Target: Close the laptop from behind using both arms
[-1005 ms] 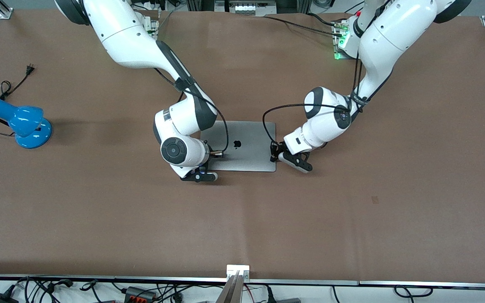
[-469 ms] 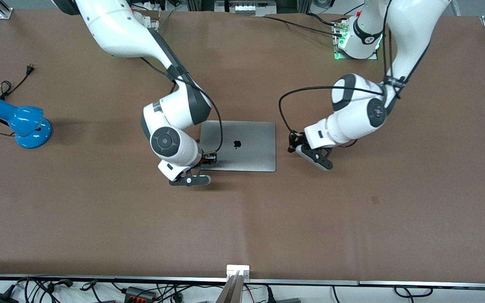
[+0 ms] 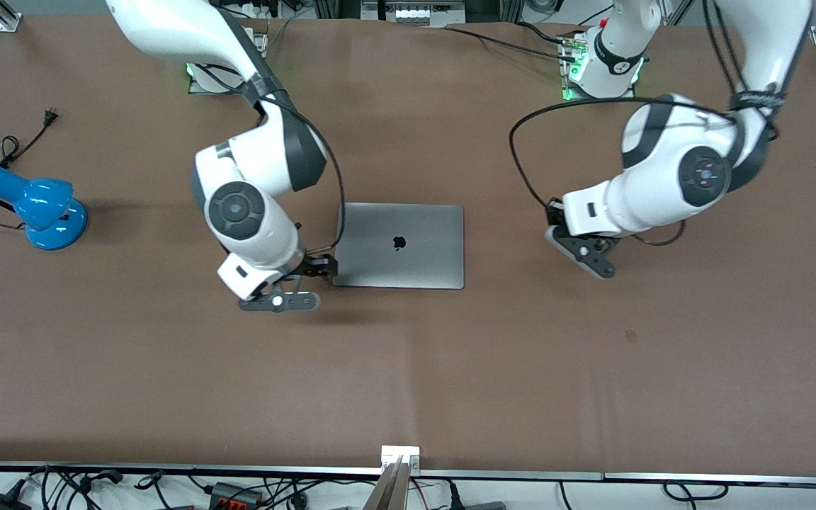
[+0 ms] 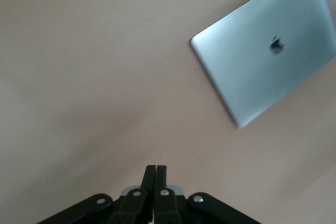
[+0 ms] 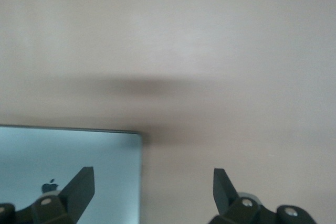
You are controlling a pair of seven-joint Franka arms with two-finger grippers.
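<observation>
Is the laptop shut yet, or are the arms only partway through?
Done: the laptop lies flat with its lid down, logo up. In hand: nothing is held. The left gripper, fingers together, hangs over bare table toward the left arm's end, clear of the laptop. The right gripper is open, over the laptop's edge toward the right arm's end, touching nothing. Left: seemingly only for the arms to pull away.

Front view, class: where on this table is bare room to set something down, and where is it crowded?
Free: the wide strip between the closed laptop and the table edge nearest the camera; also between the blue lamp and the right tool. Crowded: beside the laptop, where the open right tool sits, with the shut left tool toward the other end.
</observation>
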